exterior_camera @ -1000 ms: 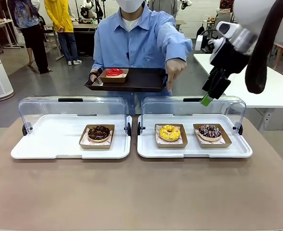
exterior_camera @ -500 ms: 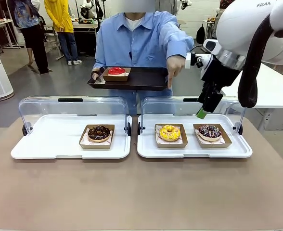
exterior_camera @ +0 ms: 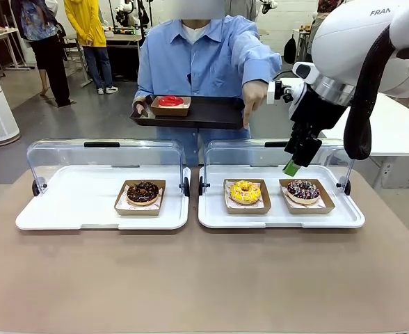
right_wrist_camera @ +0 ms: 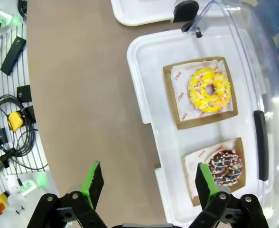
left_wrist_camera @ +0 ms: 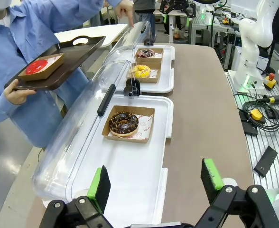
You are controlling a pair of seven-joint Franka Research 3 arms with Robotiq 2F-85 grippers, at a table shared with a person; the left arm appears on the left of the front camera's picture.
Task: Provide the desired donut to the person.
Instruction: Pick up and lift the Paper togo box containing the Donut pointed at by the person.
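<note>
Black cables (left_wrist_camera: 267, 124) lie on the slatted metal platform beside the table (left_wrist_camera: 201, 118).

From the front, the air straight above the yellow donut (exterior_camera: 245, 191) is free. At its 12 o'clock the raised clear lid (exterior_camera: 232, 153) blocks the far side, with the person's pointing hand (exterior_camera: 254, 99) above it. At 3 o'clock sits the sprinkled donut (exterior_camera: 303, 189), with the right gripper (exterior_camera: 291, 167) hanging over its box.

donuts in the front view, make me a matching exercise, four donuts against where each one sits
1 red donut
2 yellow donut
3 chocolate donut with pale crumbs
4 chocolate donut with coloured sprinkles

A left display case, alone
B right display case, inner box
C right display case, outer box
D dark tray held by the person

Pairs: 1-D, 2-B, 3-A, 4-C
</note>
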